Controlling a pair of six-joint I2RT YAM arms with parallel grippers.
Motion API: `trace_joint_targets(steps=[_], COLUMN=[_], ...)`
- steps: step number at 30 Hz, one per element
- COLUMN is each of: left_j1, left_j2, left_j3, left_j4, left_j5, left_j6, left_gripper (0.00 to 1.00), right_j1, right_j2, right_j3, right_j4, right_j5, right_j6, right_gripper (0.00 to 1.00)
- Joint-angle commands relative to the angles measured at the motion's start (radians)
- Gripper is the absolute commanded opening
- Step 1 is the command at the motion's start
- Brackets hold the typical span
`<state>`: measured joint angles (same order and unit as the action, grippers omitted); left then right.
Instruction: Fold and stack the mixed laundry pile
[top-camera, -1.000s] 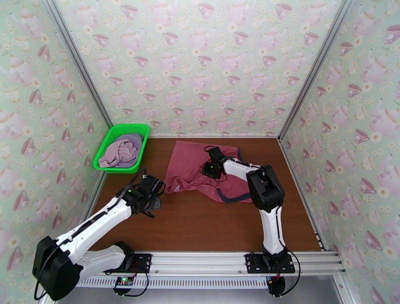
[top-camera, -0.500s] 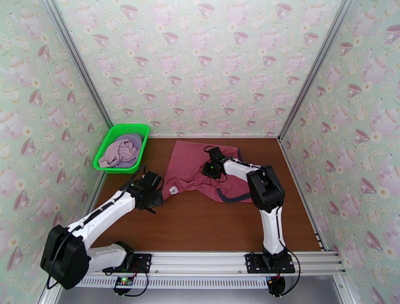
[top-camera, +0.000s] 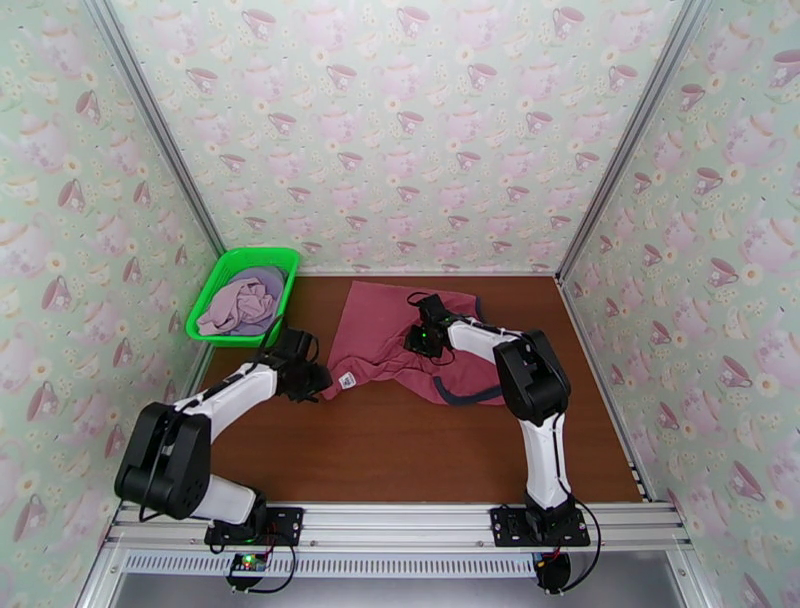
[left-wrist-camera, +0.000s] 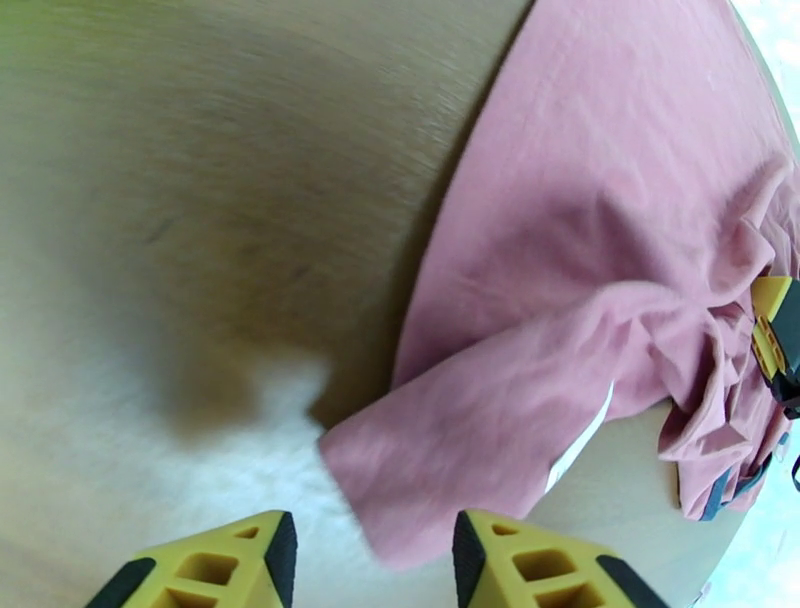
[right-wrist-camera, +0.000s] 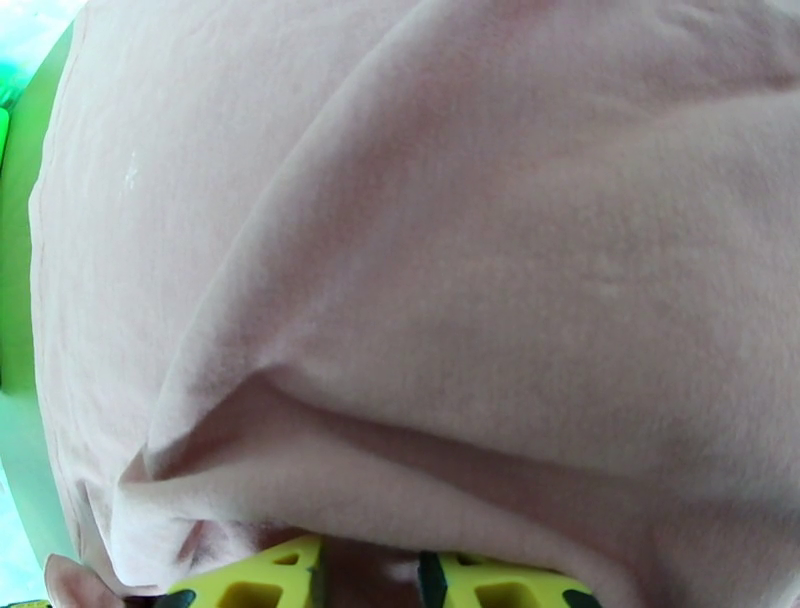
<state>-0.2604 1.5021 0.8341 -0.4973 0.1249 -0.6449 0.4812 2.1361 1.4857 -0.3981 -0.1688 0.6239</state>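
A dusty-red tank top with dark trim lies spread on the brown table. My left gripper sits at its near-left corner. In the left wrist view the yellow fingertips stand apart, open, with the cloth corner reaching between them. A white label shows on that flap. My right gripper rests on the middle of the tank top, partly open at a raised fold of it. Pale pink-lilac and lavender shirts lie bunched in the basket.
A green plastic basket stands at the back left against the wall. Patterned walls close in the table on three sides. Bare wood stretches between the tank top and the arms' bases.
My left gripper stayed at the tank top's near-left corner. That corner now lies flatter with its white label showing. The right arm has not moved.
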Motion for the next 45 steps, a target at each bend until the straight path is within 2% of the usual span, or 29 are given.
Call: trace_joint_targets(steps=[1,10,18,21,22,25,30,40,45], left_j1=[0.005,0.015,0.017,0.017,0.017,0.019,0.021,0.019,0.019], left_j2=[0.022,0.07,0.138,0.135,0.133,0.132,0.137,0.162,0.243], left_j3=[-0.023,-0.039,-0.044,-0.036,-0.034,-0.025,-0.01,0.038,0.063], left_j4=[0.035,0.055,0.12,0.115,0.112,0.104,0.116,0.101,0.112], left_j5=[0.032,-0.023,-0.055,-0.073,-0.077,-0.091,-0.088,-0.138,-0.153], left_j6=[-0.004,0.013,0.021,0.033,0.037,0.05,0.062,0.114,0.16], left_gripper=[0.47,0.44,0.26,0.26,0.28,0.42,0.46,0.39,0.27], right_j1=[-0.012,-0.012,-0.013,-0.013,-0.012,-0.012,-0.009,-0.006,-0.005], right_j2=[0.042,0.054,0.042,0.042,0.041,0.041,0.041,0.049,0.048], right_j3=[-0.049,-0.051,-0.065,-0.067,-0.069,-0.067,-0.064,-0.061,-0.062], right_j4=[-0.122,-0.117,-0.119,-0.119,-0.12,-0.116,-0.119,-0.118,-0.117], right_j5=[0.024,0.015,0.013,0.013,0.014,0.008,0.003,-0.004,-0.011], right_j6=[-0.016,-0.016,-0.017,-0.018,-0.017,-0.014,-0.012,-0.01,-0.009], right_gripper=[0.34,0.34,0.34,0.33,0.33,0.34,0.33,0.33,0.33])
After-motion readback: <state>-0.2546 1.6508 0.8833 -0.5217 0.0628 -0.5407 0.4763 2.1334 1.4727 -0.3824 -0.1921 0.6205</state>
